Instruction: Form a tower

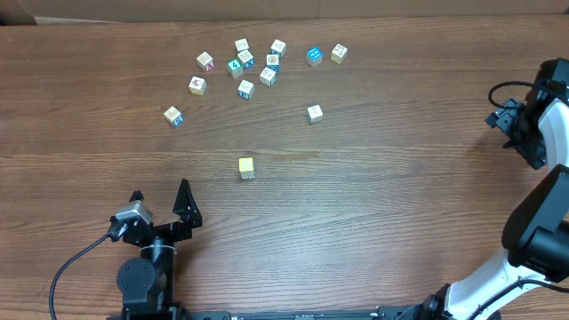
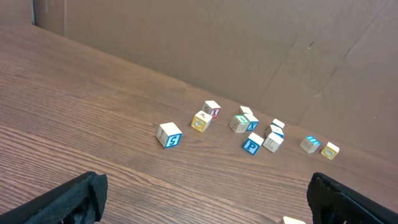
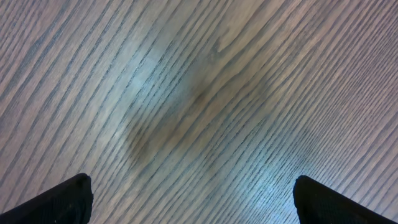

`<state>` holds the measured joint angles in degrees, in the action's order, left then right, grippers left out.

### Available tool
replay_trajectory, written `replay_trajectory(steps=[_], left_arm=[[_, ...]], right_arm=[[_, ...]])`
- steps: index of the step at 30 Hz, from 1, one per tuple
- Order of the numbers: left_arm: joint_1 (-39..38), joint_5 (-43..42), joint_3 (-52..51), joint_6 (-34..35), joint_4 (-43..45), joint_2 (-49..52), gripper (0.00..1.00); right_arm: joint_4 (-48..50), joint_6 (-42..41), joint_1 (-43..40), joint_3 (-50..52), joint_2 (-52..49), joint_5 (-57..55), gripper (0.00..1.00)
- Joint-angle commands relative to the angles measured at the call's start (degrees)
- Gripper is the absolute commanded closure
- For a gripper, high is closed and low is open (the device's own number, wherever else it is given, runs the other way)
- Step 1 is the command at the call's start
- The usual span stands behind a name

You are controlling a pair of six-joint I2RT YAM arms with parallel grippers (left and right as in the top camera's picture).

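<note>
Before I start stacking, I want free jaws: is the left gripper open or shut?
Open. The left gripper has its fingers far apart at the wrist view's edges, holding nothing; the overhead view agrees.

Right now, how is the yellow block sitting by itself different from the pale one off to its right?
The yellow block shows a yellow top; the pale block a whitish top with faint print. The yellow block lies nearer the robot; the pale block lies farther back, closer to the cluster of blocks. Both are small cubes lying flat, apart from others, untouched.
</note>
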<state>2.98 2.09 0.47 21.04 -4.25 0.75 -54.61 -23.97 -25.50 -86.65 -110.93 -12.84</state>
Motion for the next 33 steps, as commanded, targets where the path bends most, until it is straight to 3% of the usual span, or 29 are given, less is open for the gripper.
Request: replay_trajectory(steps=[1, 10, 17, 23, 33], left_arm=[[-0.02, -4.04, -0.17, -1.14, 2.49, -0.44, 0.0], [0.0, -9.44, 8.22, -6.54, 3.82, -0.39, 0.0], [0.0, -10.16, 26.75, -7.34, -0.81, 4.57, 0.0], [0.0, -16.06, 47.87, -11.5, -6.12, 18.8, 0.0], [0.0, -19.65, 100.1, -20.06, -31.87, 57.55, 0.01]], right_arm=[[0.26, 0.24, -0.24, -1.09, 1.53, 0.07, 0.0], [0.26, 0.24, -0.24, -1.09, 1.53, 0.07, 0.0], [0.26, 0.24, -0.24, -1.09, 1.53, 0.07, 0.0], [0.26, 0.22, -0.24, -1.09, 1.53, 0.07, 0.0], [0.26, 0.22, -0.24, -1.09, 1.53, 0.07, 0.0]])
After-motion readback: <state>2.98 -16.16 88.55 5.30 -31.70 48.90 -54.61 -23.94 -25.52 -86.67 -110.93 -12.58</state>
